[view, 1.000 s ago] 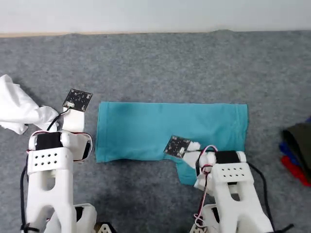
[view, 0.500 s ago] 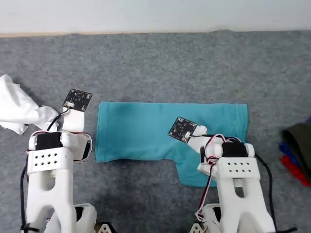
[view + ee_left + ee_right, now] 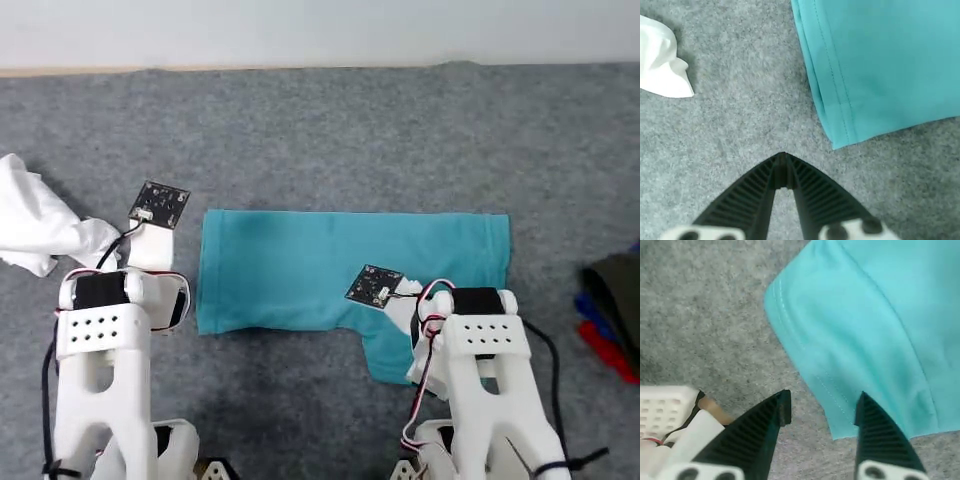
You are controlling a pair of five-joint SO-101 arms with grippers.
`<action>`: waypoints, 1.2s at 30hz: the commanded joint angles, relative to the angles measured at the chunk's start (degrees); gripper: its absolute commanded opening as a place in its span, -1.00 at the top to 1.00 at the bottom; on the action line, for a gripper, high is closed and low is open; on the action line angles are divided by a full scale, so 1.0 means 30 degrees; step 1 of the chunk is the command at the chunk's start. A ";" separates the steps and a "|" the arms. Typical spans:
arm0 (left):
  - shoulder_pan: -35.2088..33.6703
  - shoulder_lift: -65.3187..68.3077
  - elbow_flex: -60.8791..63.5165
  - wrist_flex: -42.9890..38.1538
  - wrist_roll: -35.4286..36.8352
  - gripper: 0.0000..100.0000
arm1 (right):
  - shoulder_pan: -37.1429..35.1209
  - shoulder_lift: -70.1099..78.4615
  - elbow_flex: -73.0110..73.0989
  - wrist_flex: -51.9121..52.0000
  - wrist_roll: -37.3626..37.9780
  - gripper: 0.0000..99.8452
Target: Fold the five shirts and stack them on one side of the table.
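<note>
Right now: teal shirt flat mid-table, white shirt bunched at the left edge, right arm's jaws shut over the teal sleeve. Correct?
Not quite. The right arm's jaws are open, not shut; the right wrist view shows them spread over the sleeve's corner. The rest stands: the teal shirt lies flat mid-table and the white shirt is bunched at the left edge.

My left gripper [image 3: 783, 156] points straight down, fingers pressed together, holding nothing. My right gripper [image 3: 823, 399] also points down, fingers spread wide apart.
</note>
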 commanded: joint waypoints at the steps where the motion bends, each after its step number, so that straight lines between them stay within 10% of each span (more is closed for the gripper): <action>1: 0.0088 -0.0498 -0.0249 -0.0381 -0.0205 0.99 | 0.0103 0.0044 -0.0440 -0.1714 -0.0205 0.49; 20: 0.0000 -0.0498 -0.0044 -0.0322 -0.0205 0.99 | 0.0220 0.7897 -0.0498 -0.5993 -0.0264 0.48; 26: -0.0029 -0.0498 -0.0044 -0.0322 -0.0205 0.99 | 0.0103 0.9626 -0.2286 -0.4850 -0.0147 0.90; 36: -0.0029 -0.0469 -0.0103 -0.0322 -0.0205 0.99 | 0.0220 0.8894 -0.4982 -0.4410 0.0703 0.91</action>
